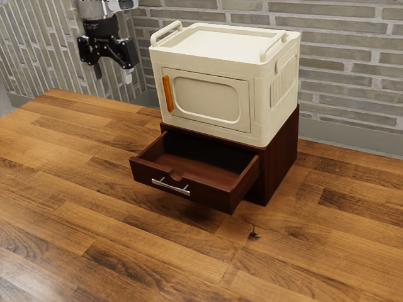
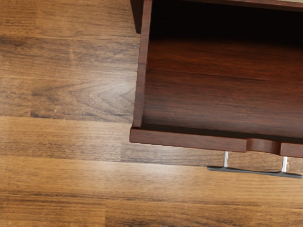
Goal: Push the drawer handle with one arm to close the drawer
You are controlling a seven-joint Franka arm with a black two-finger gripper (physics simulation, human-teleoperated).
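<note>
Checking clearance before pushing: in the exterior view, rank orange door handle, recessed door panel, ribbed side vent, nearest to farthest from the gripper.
1. Orange door handle: door edge toward the gripper.
2. Recessed door panel: mid-door.
3. Ribbed side vent: exterior view's right.

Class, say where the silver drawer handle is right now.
In the exterior view, the silver handle is on the outer front of the pulled-out dark wood drawer, just below the notch in its top edge.

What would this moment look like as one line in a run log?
drawer: out from brown cabinet | gripper: open, raised, away from handle | contact: none | closing: not done
</note>
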